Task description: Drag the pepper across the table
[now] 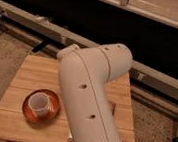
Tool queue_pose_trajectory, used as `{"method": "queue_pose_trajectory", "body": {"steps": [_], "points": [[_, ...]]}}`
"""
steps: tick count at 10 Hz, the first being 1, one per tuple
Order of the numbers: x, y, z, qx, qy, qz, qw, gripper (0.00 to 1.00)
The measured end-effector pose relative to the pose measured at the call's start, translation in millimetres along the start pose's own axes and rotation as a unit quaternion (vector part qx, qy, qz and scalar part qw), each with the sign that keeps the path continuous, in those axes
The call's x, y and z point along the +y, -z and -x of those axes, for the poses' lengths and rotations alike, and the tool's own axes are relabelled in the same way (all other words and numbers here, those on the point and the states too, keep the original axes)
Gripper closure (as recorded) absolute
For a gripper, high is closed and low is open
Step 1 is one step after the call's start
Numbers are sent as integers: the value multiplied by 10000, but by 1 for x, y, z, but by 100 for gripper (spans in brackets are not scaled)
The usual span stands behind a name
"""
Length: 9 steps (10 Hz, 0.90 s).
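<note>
The gripper and the pepper are being hidden by the white arm (90,101), so neither the grasp nor the pepper's place can be told. A copper plate (41,106) holding a small cup (39,103) is being seen on the table (31,76), whose left side is being left unobstructed.

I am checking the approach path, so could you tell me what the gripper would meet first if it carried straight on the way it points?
That cannot be told: the gripper is out of view, hidden behind the white arm, which covers the middle of the table. Only the copper plate shows clearly.
</note>
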State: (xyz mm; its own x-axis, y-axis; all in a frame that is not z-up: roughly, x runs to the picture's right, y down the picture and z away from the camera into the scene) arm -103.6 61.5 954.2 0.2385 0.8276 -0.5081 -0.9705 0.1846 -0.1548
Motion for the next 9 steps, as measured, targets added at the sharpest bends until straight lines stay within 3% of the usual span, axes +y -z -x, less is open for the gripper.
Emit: {"method": "queue_pose_trajectory", "body": {"steps": [2,3,4,9], "points": [[-4,16,-4,-299,-64,316,9990,39],[-6,23,-6,-411,-61,453,9981,33],[-8,28,-7,-492,-34,529,9974,31],[-7,28,-8,-486,-24,542,9973,31]]}}
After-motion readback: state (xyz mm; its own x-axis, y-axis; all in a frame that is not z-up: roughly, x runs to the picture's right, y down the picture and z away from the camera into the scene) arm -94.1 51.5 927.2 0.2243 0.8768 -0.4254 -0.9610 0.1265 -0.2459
